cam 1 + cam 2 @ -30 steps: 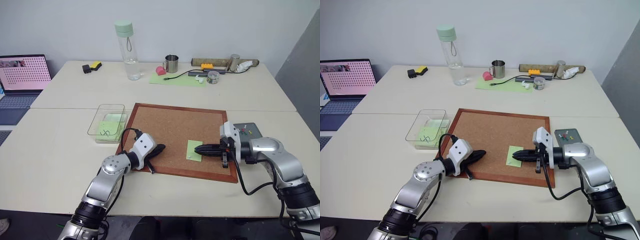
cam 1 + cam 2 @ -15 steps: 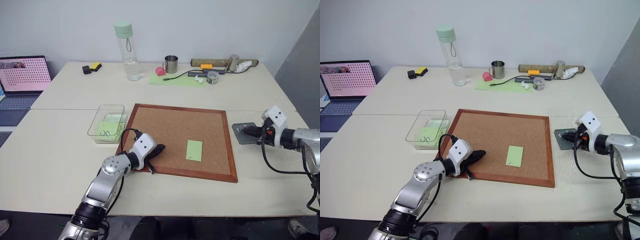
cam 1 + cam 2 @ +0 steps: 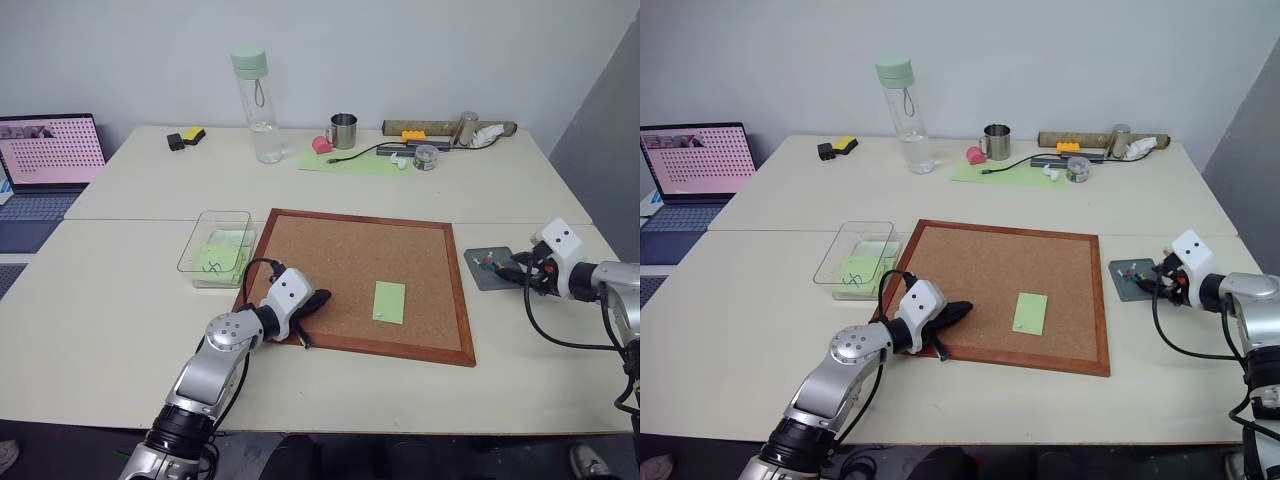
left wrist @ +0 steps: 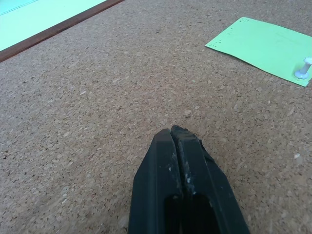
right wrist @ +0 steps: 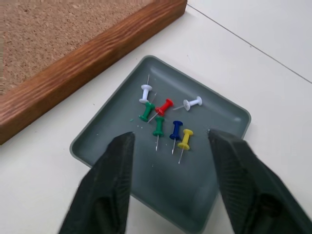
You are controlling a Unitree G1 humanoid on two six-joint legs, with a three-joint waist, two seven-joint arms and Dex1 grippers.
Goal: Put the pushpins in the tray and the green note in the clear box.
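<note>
The dark grey tray (image 5: 214, 170) lies right of the cork board (image 3: 350, 250) and holds several pushpins (image 5: 165, 119): white, red, green, blue and yellow. My right gripper (image 5: 170, 134) hovers just above them, open and empty. The green note (image 3: 389, 301) lies flat on the board, and a white pushpin (image 4: 303, 68) stands in its corner. My left gripper (image 3: 318, 298) rests shut on the board's near left part, well short of the note. The clear box (image 3: 215, 243) stands left of the board.
Inside the clear box lies a green slip with black scribble (image 3: 211, 266). Along the far table are a water bottle (image 3: 252, 100), a metal mug (image 3: 343, 129), a large pale green mat (image 3: 350, 160) and small clutter. A laptop (image 3: 50, 150) is at far left.
My right gripper swung from the green note on the board over to the tray, then opened above it. The left arm has not moved.
</note>
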